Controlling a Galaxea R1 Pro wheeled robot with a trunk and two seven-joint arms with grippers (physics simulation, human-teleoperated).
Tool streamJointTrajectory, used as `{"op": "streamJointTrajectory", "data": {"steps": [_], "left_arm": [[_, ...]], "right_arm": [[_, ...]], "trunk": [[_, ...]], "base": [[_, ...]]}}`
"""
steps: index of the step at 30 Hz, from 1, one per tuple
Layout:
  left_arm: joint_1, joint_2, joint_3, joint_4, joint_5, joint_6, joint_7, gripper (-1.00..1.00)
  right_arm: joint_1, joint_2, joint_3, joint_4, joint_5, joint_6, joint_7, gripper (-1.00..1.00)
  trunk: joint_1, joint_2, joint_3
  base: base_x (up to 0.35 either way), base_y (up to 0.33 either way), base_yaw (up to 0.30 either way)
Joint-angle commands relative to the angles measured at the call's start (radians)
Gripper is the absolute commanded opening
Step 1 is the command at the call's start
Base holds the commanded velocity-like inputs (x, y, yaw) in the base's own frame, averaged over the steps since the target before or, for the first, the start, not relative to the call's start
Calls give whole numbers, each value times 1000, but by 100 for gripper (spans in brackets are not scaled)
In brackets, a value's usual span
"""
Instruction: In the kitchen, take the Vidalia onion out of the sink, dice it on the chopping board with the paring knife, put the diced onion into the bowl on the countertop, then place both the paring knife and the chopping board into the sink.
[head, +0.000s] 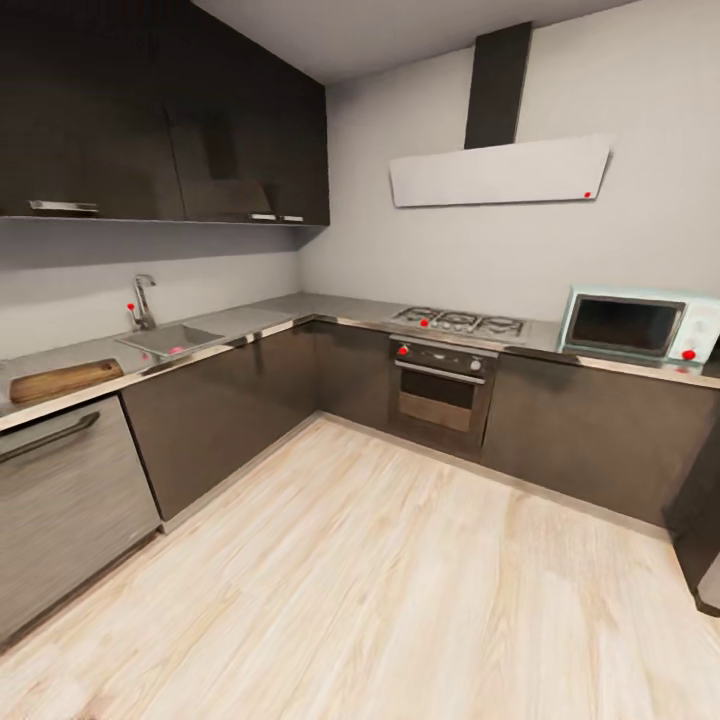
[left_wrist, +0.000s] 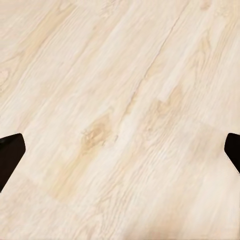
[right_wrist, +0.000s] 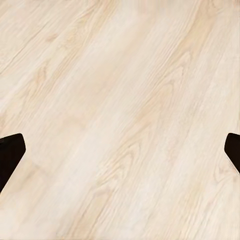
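Two end effectors hang over pale wood floor, each spread wide with nothing between its dark fingertips: the left end effector and the right end effector. Farther off, the grey tabletop runs along the left wall and round the corner. The sink is set into it below a chrome tap, with the small pink onion in the basin. The board lies flat on the tabletop, near the sink. A hob, oven and microwave line the back wall.
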Motion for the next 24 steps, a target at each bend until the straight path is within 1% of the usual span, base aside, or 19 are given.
{"op": "streamJointTrajectory", "data": {"steps": [1, 24], "left_arm": [[0, 0, 1, -1, 0, -2, 0, 100], [0, -1, 1, -1, 0, -2, 0, 100]], "right_arm": [[0, 0, 0, 1, 1, -3, -3, 100], [0, 0, 0, 2, 1, -3, -3, 100]], "trunk": [[0, 0, -1], [0, 0, -1]], "base": [[241, -209, 277], [240, -210, 277]]}}
